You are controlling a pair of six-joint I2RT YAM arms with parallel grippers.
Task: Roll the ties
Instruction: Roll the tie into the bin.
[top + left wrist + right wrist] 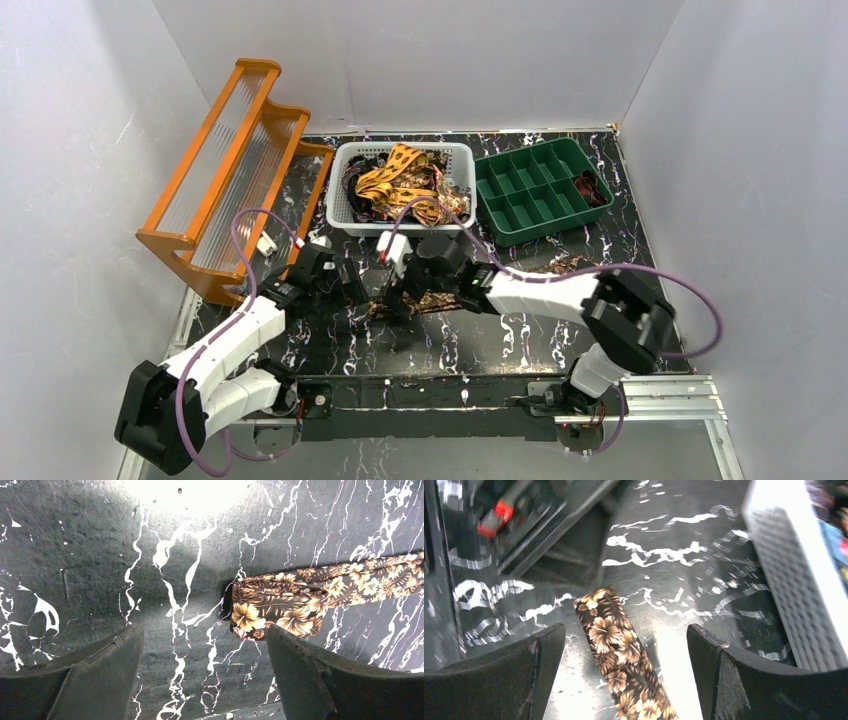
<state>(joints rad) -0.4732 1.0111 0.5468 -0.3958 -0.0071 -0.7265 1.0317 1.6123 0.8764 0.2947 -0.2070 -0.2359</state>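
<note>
A dark brown tie with tan flowers (452, 297) lies flat across the black marbled table, running right from the middle. Its folded end (272, 607) lies just beyond my left gripper's right finger (320, 675). My left gripper (205, 645) is open and empty, low over the table, left of that end. My right gripper (624, 645) is open, and the tie (621, 655) lies on the table between its fingers, touching neither. Both grippers meet near the tie's end in the top view: left (352, 292), right (395, 285).
A white basket (342, 190) holding more ties (405, 180) stands at the back middle. A green divided tray (535, 190) is to its right and an orange rack (235, 160) at the back left. The basket's wall (794, 585) shows at the right wrist view's right edge.
</note>
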